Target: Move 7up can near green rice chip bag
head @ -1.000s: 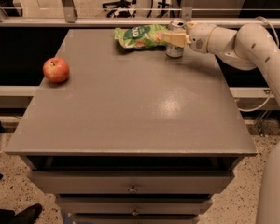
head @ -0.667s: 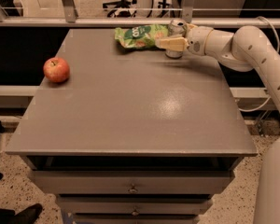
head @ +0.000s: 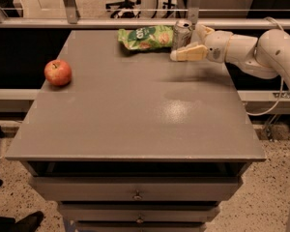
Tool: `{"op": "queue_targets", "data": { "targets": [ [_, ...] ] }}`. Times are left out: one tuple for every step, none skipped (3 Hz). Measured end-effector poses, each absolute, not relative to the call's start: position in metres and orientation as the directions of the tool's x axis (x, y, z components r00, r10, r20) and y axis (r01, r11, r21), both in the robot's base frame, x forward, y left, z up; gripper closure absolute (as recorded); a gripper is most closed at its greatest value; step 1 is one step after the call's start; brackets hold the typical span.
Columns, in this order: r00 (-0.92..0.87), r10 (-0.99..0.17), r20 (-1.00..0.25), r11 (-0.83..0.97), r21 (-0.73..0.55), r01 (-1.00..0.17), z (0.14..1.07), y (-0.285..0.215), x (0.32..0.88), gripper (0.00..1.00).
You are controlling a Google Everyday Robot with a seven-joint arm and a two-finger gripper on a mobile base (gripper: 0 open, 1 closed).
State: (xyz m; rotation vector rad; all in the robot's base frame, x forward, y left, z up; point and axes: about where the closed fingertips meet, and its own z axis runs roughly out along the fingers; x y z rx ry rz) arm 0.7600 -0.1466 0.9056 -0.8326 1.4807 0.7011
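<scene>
7up can (head: 182, 33) stands upright between the fingers of the gripper (head: 186, 45), with the bag (head: 145, 37) right beside it, just past the fingertips. The jaws have spread since a moment ago — released, I'd say, and the move is about done.

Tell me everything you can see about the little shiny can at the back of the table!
The 7up can is a small silver-grey metal drink can with a round, shiny top. It stands upright near the back edge of the grey table, just past the right end of the green rice chip bag; whether the two touch is hard to tell. The robot's tool is right up against the can, and part of it crosses in front of the can's bottom.
</scene>
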Motion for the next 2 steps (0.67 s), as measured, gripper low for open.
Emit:
{"op": "queue_targets", "data": {
  "targets": [
    [0.078,-0.118,-0.99,0.521,-0.129,-0.844,0.9363,-0.1875,0.6798,0.0],
    [0.074,-0.119,-0.99,0.532,-0.126,-0.837,0.9346,-0.1963,0.6778,0.0]
  ]
}}
